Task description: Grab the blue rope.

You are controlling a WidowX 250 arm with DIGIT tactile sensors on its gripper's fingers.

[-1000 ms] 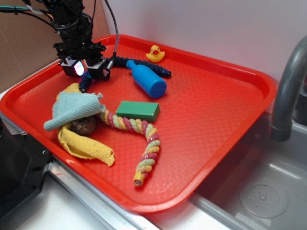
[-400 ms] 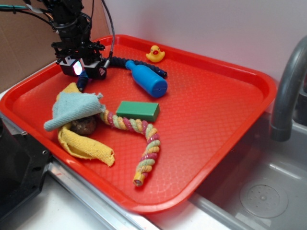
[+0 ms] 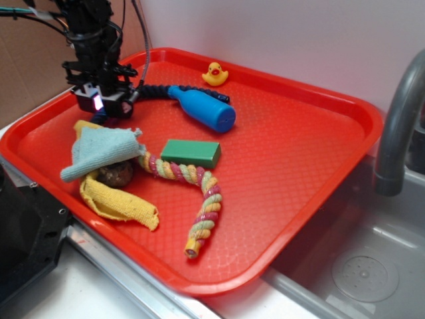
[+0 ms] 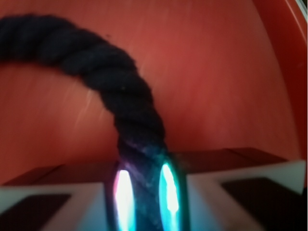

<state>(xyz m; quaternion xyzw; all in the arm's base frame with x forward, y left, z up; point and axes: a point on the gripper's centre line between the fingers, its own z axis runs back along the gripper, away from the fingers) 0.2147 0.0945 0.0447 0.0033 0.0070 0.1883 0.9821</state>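
The blue rope (image 3: 154, 91) is a dark navy twisted rope lying along the back left of the red tray (image 3: 285, 133), running behind the bright blue bottle (image 3: 202, 109). My gripper (image 3: 101, 106) holds the rope's left end at the tray's far left corner. In the wrist view the blue rope (image 4: 127, 103) curves up and left out of the gripper (image 4: 143, 192), pinched tight between the two glowing fingers. The gripper is shut on the rope.
A pink-yellow-green striped rope (image 3: 199, 199), a green block (image 3: 190, 153), a yellow duck (image 3: 214, 73), a light blue cloth (image 3: 99, 151) over a yellow cloth (image 3: 119, 201) and a brown lump (image 3: 116, 174) lie on the tray. A grey faucet (image 3: 398, 126) and sink (image 3: 358, 272) are at right.
The gripper has moved left and slightly to the front with the rope's end in it. The rope has been dragged leftward, and the blue bottle has shifted and turned with it.
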